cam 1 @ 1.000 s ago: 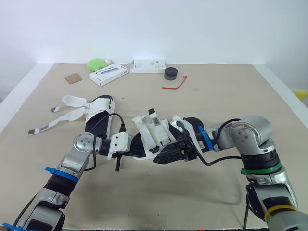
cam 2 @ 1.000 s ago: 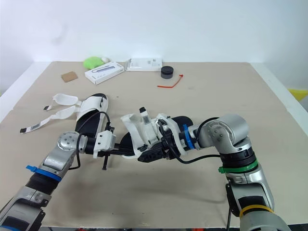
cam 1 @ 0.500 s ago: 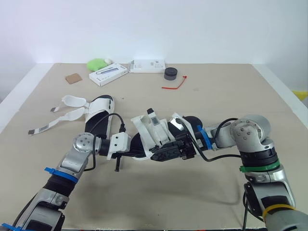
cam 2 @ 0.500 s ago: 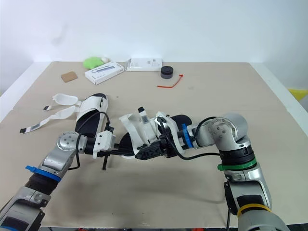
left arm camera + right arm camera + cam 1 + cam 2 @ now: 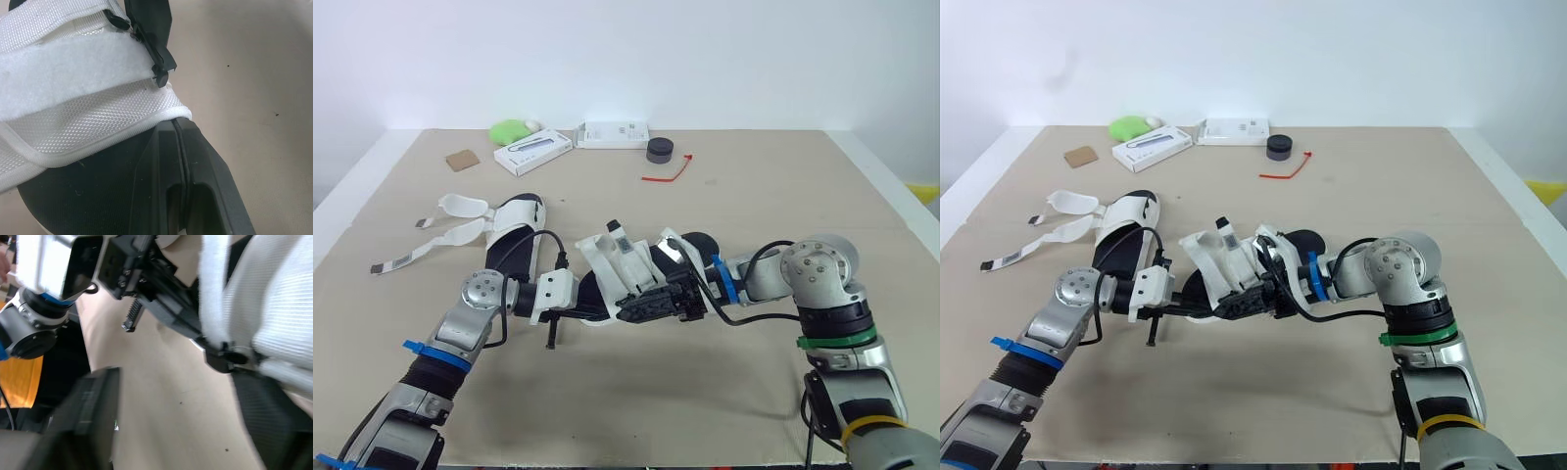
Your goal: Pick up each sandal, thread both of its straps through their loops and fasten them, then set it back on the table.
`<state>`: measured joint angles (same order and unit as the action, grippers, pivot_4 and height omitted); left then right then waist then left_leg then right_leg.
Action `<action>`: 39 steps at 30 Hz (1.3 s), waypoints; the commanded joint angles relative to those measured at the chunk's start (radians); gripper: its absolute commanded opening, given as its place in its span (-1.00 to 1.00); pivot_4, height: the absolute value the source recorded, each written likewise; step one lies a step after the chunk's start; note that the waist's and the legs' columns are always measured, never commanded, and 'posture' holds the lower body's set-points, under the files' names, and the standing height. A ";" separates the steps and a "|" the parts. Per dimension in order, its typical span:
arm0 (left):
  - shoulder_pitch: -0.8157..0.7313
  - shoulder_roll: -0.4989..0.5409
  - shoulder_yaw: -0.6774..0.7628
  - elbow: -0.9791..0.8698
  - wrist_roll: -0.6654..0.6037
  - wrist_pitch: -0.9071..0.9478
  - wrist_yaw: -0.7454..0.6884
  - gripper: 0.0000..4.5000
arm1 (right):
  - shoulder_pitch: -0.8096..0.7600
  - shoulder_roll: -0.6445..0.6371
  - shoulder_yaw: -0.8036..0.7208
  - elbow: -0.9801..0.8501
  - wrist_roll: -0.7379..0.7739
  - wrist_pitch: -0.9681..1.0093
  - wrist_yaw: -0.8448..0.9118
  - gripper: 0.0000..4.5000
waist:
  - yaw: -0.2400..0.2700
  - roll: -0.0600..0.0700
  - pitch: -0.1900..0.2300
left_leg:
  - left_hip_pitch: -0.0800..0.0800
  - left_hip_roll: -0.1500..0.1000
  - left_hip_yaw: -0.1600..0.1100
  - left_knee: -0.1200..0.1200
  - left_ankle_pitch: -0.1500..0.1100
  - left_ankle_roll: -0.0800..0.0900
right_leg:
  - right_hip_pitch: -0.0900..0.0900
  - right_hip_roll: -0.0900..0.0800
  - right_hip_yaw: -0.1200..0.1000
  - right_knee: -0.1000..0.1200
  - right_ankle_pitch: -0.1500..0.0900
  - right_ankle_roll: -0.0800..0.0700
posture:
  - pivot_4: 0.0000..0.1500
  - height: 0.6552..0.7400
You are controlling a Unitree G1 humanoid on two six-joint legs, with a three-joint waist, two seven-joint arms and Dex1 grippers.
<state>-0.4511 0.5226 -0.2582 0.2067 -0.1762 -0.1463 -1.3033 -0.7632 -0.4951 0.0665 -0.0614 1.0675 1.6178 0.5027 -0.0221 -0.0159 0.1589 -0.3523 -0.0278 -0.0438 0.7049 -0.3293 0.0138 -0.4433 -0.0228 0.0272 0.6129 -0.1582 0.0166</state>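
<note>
One white-strapped sandal with a black sole [image 5: 628, 272] is held just above the table's middle. My left gripper [image 5: 595, 313] is shut on its sole edge from the left; in the left wrist view the fingers [image 5: 186, 186] press together against the black sole below the white mesh strap [image 5: 83, 68]. My right gripper [image 5: 654, 306] is open close against the sandal's near side, its fingers [image 5: 85, 423] spread with bare table between them. The second sandal [image 5: 514, 220] lies flat at the left, its two straps [image 5: 445, 223] unfastened and spread leftward.
Along the far edge lie a green lump [image 5: 512, 129], two white boxes [image 5: 533, 152] [image 5: 615, 134], a black round puck [image 5: 660, 150], a red tie [image 5: 668, 174] and a brown card [image 5: 463, 159]. Bare tabletop [image 5: 646, 401] lies on the near side and at the right.
My right gripper has slid left along the held sandal toward the left gripper. The left arm and the other sandal have stayed put.
</note>
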 commanded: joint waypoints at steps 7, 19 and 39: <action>0.032 0.009 -0.050 0.015 0.033 0.016 -0.027 -1.00 | -0.006 -0.004 -0.029 0.006 0.060 -0.003 -0.031 -0.99 | 0.000 0.000 0.000 | 0.000 0.000 0.000 0.000 0.000 0.001 | 0.000 0.000 0.000 -0.001 0.000 0.000 | 1.00 1.00; 0.038 0.010 -0.049 0.011 0.031 0.017 -0.027 -1.00 | -0.020 -0.097 0.028 -0.050 0.134 -0.003 0.042 -0.99 | 0.000 0.000 0.000 | 0.000 0.000 0.000 0.000 0.000 0.001 | 0.000 0.000 0.000 -0.001 0.000 0.000 | 1.00 1.00; 0.030 0.006 -0.048 0.013 0.025 0.024 -0.032 -1.00 | -0.311 -0.048 0.299 0.164 -0.337 -0.413 0.383 0.99 | -0.001 0.001 0.001 | -0.001 0.001 0.000 0.000 -0.002 0.002 | 0.000 0.000 -0.001 -0.001 -0.001 0.000 | 1.00 1.00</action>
<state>-0.4529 0.5222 -0.2599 0.2032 -0.1797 -0.1458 -1.3156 -1.0354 -0.5443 0.3689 0.1019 0.7516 1.2328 0.8510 -0.0227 -0.0146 0.1596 -0.3531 -0.0266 -0.0438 0.7046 -0.3310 0.0163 -0.4436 -0.0232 0.0260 0.6114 -0.1595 0.0161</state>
